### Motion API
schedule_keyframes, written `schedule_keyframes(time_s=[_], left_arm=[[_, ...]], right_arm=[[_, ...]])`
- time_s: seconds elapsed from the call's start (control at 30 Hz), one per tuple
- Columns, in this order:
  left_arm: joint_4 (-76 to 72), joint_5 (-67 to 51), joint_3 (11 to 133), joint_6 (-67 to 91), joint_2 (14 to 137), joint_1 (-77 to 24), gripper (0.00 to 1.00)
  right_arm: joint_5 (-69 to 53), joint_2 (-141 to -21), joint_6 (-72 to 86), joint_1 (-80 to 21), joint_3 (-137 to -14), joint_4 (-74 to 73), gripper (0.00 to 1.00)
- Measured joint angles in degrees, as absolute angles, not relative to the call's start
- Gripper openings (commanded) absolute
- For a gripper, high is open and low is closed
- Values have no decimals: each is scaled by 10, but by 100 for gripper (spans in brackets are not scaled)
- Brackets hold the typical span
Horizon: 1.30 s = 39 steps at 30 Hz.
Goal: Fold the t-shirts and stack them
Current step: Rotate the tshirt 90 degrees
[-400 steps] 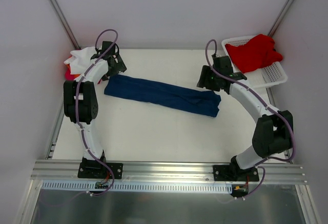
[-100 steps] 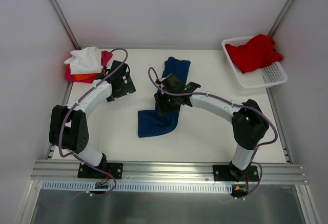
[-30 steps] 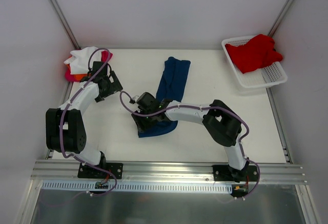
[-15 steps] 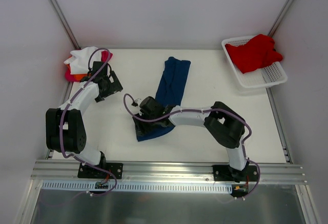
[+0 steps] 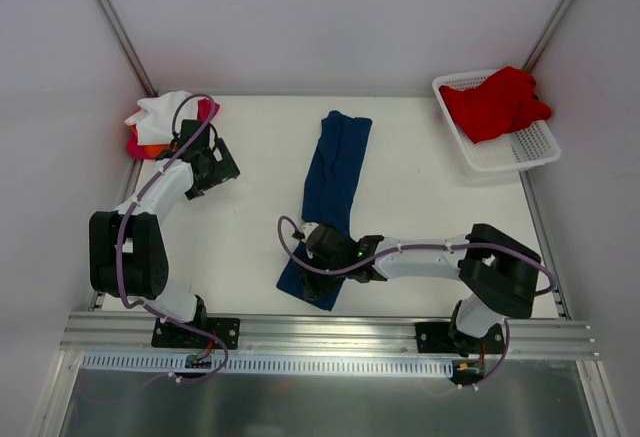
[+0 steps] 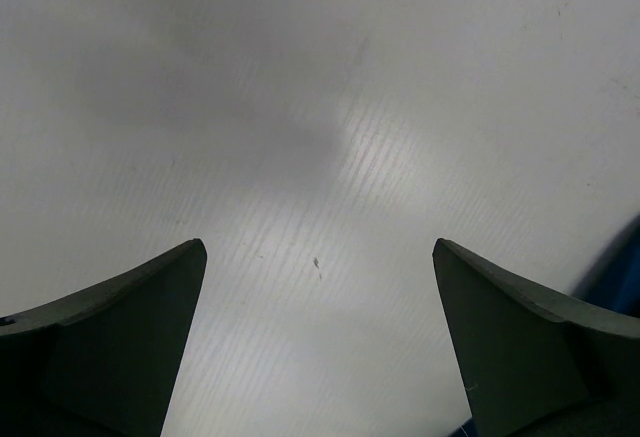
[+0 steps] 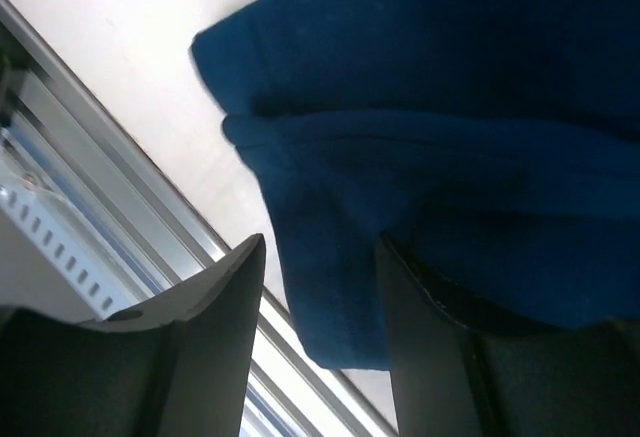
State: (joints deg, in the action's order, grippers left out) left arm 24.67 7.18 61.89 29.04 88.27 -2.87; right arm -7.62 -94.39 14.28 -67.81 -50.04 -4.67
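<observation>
One red t-shirt (image 5: 495, 102) fills the basket (image 5: 530, 147), far corner.

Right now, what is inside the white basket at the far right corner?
A crumpled red t-shirt fills the white basket and spills over its far rim. Whether anything lies beneath the shirt cannot be seen; the cloth covers it.

White arms (image 5: 165, 189) w/ black joints, purple cables, dark fingers (image 6: 110, 342)
</observation>
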Motion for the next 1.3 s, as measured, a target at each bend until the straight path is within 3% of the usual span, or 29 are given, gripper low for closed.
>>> schedule_keyframes(time_s=[0.5,0.83,1.07,1.3], left_arm=[[247,64,619,290,883,-29,99],[247,49,619,291,883,-29,99],[246,37,619,291,883,-29,99],[243,19,619,291,883,-30,99]], right_arm=[[3,-768,201,-683,-364,-128,52],[27,-734,224,-692,-340,-142,52],[49,-706,216,-704,-399,-222,53],[107,-674,170,-703,-553,-285,57]])
